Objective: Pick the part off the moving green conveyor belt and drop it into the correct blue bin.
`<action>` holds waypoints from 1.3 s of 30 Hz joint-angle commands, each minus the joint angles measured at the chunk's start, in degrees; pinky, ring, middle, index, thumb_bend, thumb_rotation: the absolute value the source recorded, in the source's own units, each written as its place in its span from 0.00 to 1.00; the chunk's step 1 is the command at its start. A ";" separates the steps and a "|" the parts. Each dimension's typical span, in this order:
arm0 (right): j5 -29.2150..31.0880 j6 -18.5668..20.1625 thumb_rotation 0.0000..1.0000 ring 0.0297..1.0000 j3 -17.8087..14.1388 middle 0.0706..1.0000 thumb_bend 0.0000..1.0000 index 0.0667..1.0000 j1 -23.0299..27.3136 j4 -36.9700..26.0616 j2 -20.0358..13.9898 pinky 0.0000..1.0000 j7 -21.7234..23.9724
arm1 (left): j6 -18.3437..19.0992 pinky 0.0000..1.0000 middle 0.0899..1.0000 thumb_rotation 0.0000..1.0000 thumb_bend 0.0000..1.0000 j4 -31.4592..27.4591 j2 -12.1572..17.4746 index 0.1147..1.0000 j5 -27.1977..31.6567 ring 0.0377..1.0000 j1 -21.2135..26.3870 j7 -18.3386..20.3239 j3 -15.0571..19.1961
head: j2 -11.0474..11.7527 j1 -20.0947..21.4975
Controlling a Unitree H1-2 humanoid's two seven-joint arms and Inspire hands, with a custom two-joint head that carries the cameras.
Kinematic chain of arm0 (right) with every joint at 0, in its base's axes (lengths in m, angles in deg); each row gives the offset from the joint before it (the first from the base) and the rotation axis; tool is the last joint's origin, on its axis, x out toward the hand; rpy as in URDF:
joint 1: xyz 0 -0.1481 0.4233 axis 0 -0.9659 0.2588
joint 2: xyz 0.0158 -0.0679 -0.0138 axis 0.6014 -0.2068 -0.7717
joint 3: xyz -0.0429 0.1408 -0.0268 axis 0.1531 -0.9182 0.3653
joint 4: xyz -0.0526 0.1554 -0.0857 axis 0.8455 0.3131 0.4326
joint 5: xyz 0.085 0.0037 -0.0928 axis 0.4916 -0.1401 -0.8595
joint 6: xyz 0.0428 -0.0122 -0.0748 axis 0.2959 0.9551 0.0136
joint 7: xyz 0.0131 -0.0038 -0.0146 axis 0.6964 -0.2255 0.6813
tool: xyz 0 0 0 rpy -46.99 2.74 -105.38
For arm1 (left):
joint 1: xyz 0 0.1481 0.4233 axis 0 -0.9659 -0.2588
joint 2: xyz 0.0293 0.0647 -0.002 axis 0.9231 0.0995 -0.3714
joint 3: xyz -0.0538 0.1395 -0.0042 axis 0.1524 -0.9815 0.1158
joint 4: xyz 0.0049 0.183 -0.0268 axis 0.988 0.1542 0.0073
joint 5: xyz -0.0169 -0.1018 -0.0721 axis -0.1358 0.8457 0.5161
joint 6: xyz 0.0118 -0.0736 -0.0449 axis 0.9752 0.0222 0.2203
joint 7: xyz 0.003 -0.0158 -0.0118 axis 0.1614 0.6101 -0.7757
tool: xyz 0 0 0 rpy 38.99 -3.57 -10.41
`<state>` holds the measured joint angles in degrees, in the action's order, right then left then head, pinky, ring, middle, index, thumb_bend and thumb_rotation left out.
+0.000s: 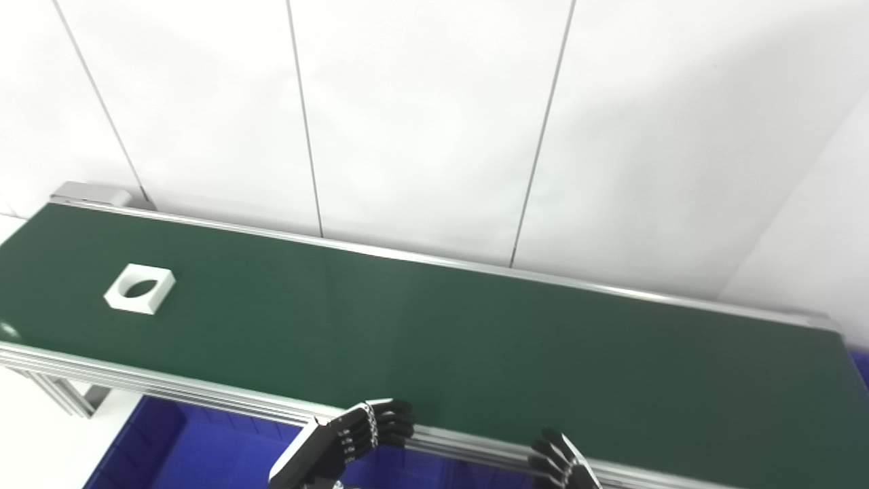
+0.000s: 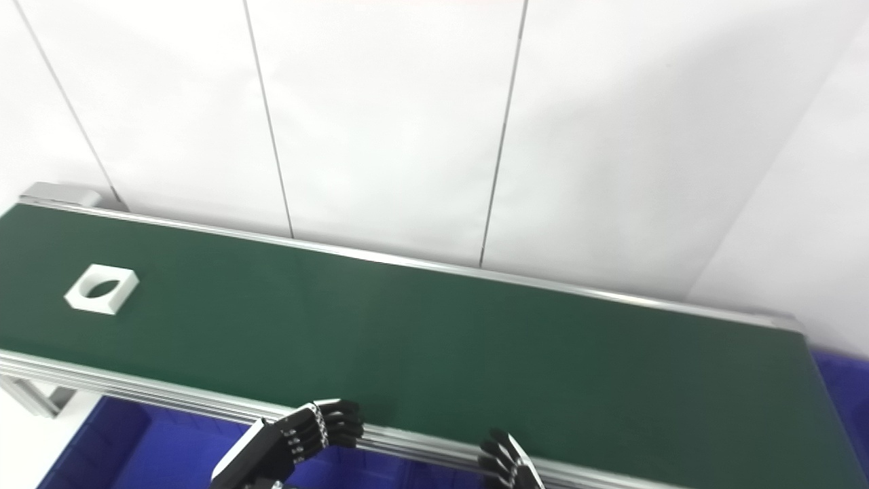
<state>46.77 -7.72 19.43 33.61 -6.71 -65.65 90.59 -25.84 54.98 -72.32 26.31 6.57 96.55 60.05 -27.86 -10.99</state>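
White square part [image 1: 140, 288] with a round hole lies far left on the belt [image 1: 475, 339]; it should be awaited, then pinched by the released left hand [image 1: 353, 435]; right hand [image 1: 560, 462] also released.

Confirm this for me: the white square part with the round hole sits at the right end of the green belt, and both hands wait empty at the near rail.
One thing is wrong: the white square part lies at the left end of the green belt, not the right, as the left eye view shows. The rest holds: the left hand and right hand wait empty at the near rail.
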 commanded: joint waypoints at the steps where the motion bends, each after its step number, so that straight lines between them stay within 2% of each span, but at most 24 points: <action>1: 0.81 -3.54 0.39 0.80 -0.17 0.83 0.74 0.89 0.41 -0.94 0.25 0.72 -0.40 | 0.01 0.72 0.73 0.33 0.94 -2.15 0.70 0.74 0.15 0.74 0.31 0.47 -0.09 | 0.19 -0.62; 8: 0.77 -3.62 0.41 0.80 -0.44 0.84 0.74 0.89 0.71 -0.53 0.06 0.73 -0.49 | 0.94 0.72 0.73 0.30 0.94 -4.04 1.14 0.74 0.24 0.73 0.46 0.74 -0.43 | 0.61 -2.06; 14: 2.16 -4.09 0.41 0.80 -0.97 0.83 0.72 0.89 1.14 0.09 -0.58 0.73 0.04 | 1.23 0.71 0.73 0.29 0.94 -5.19 1.20 0.73 -0.38 0.73 1.14 0.25 -0.13 | 1.28 -6.37; 18: 3.71 -3.70 0.41 0.82 -1.07 0.85 0.71 0.92 1.16 -0.14 -1.15 0.77 0.77 | 1.45 0.71 0.72 0.29 0.94 -6.21 1.54 0.73 -0.83 0.73 1.45 -0.39 0.72 | 1.48 -8.68; 29: 3.67 -3.18 0.46 0.83 -1.17 0.87 0.68 0.93 0.66 -0.85 -1.65 0.79 0.94 | 3.26 0.71 0.73 0.29 0.92 -9.27 2.29 0.74 -0.60 0.73 1.28 -1.10 3.71 | 1.21 -9.17; 39: 3.98 -3.53 0.47 0.84 -1.05 0.87 0.68 0.93 1.04 -0.19 -1.46 0.80 1.01 | 7.05 0.72 0.75 0.29 0.87 -15.66 5.13 0.76 -1.97 0.75 3.30 -1.62 4.85 | 1.03 -8.94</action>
<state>50.00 -8.84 18.42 34.11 -6.11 -67.42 91.35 -18.89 42.11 -68.17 24.65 8.16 95.47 64.17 -26.81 -19.86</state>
